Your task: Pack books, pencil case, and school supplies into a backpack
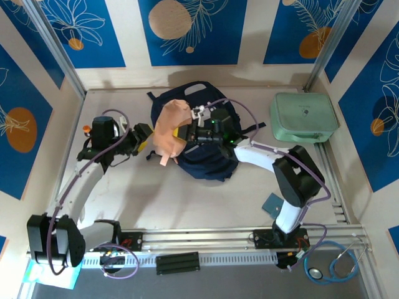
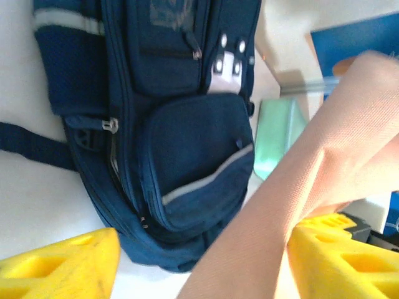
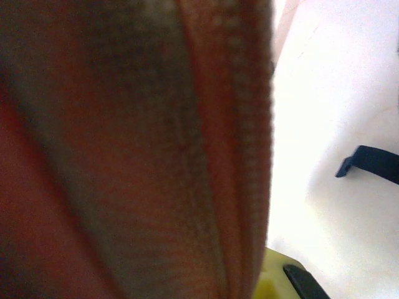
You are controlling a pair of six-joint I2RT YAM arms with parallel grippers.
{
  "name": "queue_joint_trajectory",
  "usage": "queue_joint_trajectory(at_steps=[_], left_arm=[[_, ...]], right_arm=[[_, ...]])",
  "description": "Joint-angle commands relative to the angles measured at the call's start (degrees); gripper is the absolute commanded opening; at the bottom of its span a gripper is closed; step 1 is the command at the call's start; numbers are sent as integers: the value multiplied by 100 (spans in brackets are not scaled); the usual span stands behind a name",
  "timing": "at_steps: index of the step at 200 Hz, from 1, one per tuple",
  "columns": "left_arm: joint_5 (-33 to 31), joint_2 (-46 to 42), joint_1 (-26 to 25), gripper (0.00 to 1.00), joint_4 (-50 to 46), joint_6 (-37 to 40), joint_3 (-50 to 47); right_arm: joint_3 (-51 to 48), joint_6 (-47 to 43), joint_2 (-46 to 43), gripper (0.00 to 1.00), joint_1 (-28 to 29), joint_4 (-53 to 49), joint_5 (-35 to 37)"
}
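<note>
a white tabletop (image 1: pixel 156 199) lies inside a booth of cream walls hung with blue panels (image 1: pixel 81 31) printed with white leaf outlines and orange discs. in the middle we see the large navy-blue fabric backpack (image 1: pixel 212 163) lying flat. in the left wrist view its front pocket, crossed by a thin light stripe, faces the lens (image 2: pixel 187 162).

over the side of the backpack nearer the left arm lies a peach-coloured woven fabric pouch (image 1: pixel 167 124). the right arm reaches across the backpack, and the right fingers (image 1: pixel 181 133), yellow, are clenched on the pouch's edge. in the right wrist view the weave (image 3: pixel 124 156) crowds the lens, with one yellow finger (image 3: pixel 269 280) at the bottom and a dark strap (image 3: pixel 371 163) on the tabletop beyond.

the left fingers (image 1: pixel 143 145) sit just beside the pouch, released. in the left wrist view we see them (image 2: pixel 56 265) spread wide, with the pouch (image 2: pixel 324 162) running down between them, close against one.

a mint-green rounded case (image 1: pixel 303 117) rests near the far right corner, well apart from the backpack. a small teal-blue square booklet (image 1: pixel 273 204) lies flat by the right arm. a blue stethoscope (image 1: pixel 336 265) is coiled beyond the near rail.
</note>
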Motion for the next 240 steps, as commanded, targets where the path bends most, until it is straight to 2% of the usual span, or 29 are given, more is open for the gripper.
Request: queue_joint_trajectory(at_steps=[1, 30, 69, 94, 135, 152, 175, 212, 240], left_arm=[[-676, -187, -213, 77, -17, 567, 59], [-1266, 219, -976, 86, -328, 1396, 578], [-2024, 1378, -2270, 98, -725, 2646, 1567], [-2623, 2341, -3024, 100, -1317, 3551, 2497], [-3468, 3962, -3955, 98, -2391, 5062, 4066], [-3822, 4512, -4125, 92, -2800, 5462, 4644], [-3918, 5191, -4222, 85, -3484, 5780, 5471], [-4189, 5918, -4236, 77, -3750, 5972, 6172], [-4803, 6404, -4335, 78, -4010, 5997, 6678]], right_arm=[[-258, -182, -619, 4, -302, -398, 23], [-676, -574, -1372, 4, -810, -1526, 386], [-900, -1090, -2454, 4, -1643, -3512, 1193], [-924, -1361, -3007, 4, -2143, -4772, 1832], [-1344, -1406, -3725, 4, -3168, -5610, 1930], [-1482, -1411, -3967, 5, -3418, -5720, 1910], [-1608, -1402, -4173, 4, -3595, -5791, 1868], [-1655, -1415, -4247, 5, -3724, -5784, 1741], [-1618, -1435, -4260, 5, -3746, -5778, 1730]])
